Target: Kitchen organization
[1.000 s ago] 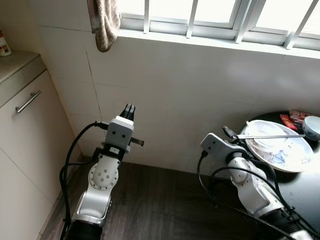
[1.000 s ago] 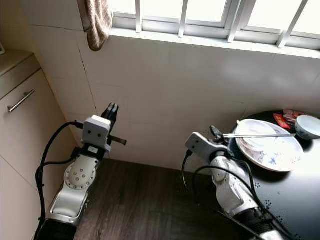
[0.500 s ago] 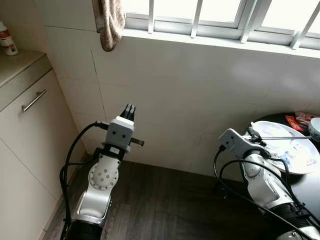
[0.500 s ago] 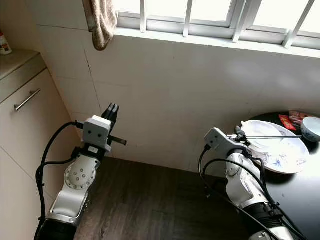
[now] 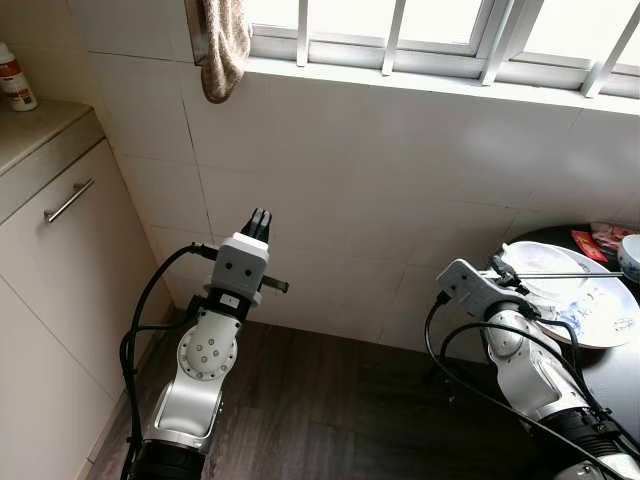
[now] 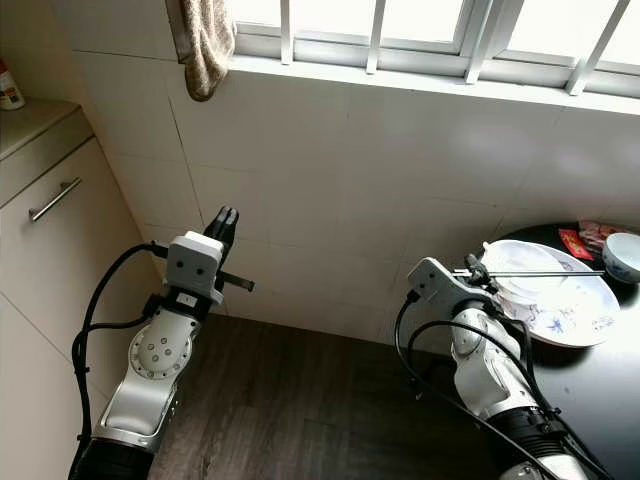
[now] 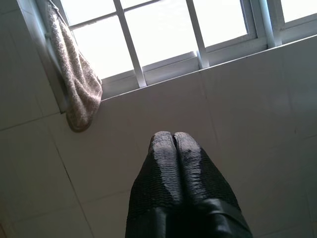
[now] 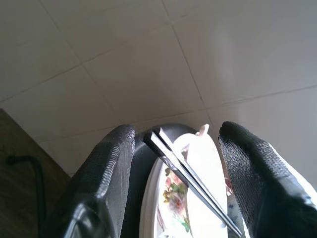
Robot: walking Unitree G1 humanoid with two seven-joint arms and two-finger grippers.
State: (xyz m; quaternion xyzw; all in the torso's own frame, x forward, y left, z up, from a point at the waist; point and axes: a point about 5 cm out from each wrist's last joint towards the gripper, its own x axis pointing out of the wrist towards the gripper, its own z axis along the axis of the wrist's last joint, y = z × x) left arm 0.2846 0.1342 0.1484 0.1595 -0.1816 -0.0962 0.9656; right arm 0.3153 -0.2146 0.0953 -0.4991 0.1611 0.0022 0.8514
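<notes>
Two metal chopsticks (image 8: 190,176) lie between the spread fingers of the right gripper (image 8: 181,173), not touched by them, resting across the patterned plate (image 6: 560,305) on the black table (image 6: 600,390). The right arm reaches toward the plate's edge. The left gripper (image 7: 173,144), fingers pressed together and empty, points up at the tiled wall (image 5: 400,180). A small bowl (image 6: 622,255) stands behind the plate.

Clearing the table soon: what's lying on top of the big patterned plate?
A smaller white dish and metal chopsticks lie on the patterned plate. The plate's surface under that dish is hidden.
</notes>
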